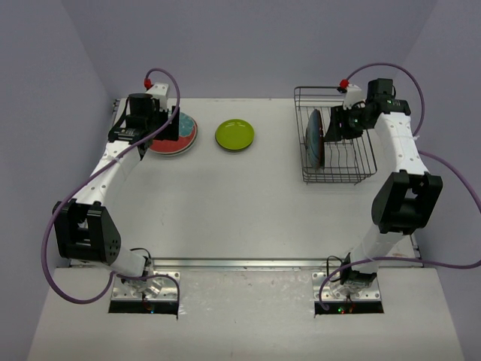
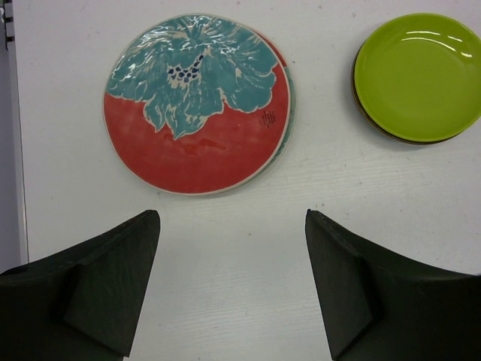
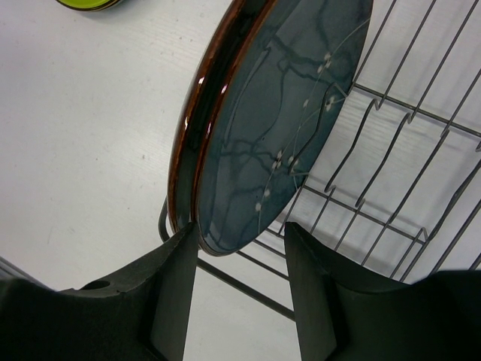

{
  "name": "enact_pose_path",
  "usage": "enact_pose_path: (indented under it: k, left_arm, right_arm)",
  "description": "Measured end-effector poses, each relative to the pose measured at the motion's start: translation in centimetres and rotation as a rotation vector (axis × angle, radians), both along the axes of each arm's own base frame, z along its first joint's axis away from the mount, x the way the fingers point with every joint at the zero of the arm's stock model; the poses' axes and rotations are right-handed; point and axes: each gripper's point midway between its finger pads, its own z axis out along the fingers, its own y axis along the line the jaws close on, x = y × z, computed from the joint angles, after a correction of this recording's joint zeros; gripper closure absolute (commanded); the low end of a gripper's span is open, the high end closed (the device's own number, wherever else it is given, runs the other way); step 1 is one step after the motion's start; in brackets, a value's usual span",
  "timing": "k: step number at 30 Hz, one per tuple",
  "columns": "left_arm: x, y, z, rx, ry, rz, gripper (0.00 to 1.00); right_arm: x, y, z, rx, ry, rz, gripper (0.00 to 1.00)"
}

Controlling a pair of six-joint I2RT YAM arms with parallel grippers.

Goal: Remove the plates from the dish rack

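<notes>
Clearly the dark blue plate [image 3: 278, 113] is glazed ceramic. I judge it stiff, fairly heavy for a two-finger pinch, slick on both faces, and likely to chip if it knocks a wire. It stands on edge in the dish rack [image 1: 346, 162], at the rack's left end and leaning a little. The rim nearest me looks like the only good hold, one pad on each face, followed by a straight lift out of the slot.

My right gripper [image 3: 242, 229] straddles that rim half spread. A gap shows beside one pad, so it is not pinching yet.

The plate is deep teal-blue with thin pale branch lines and small white blossoms. Its glossy edge is brown-red.

My left gripper [image 2: 233, 218] hangs spread wide and empty over the worktop [image 1: 248, 203]. Just beyond it a red plate with a teal flower [image 2: 199, 105] lies flat, with a lime green plate [image 2: 417, 75] near it.
</notes>
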Motion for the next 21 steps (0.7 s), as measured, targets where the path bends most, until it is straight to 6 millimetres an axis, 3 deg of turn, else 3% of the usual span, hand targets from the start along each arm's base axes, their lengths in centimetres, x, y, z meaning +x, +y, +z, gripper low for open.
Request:
enact_pose_path:
  k: [14, 21]
  left_arm:
    - [0.0, 0.0, 0.0, 0.0, 0.0, 0.0, 0.24]
    - [0.0, 0.0, 0.0, 0.0, 0.0, 0.0, 0.24]
  right_arm:
    - [-0.3, 0.6, 0.0, -0.018, -0.008, 0.018, 0.5]
    - [-1.2, 0.8, -1.5, -0.039, 0.025, 0.021, 0.51]
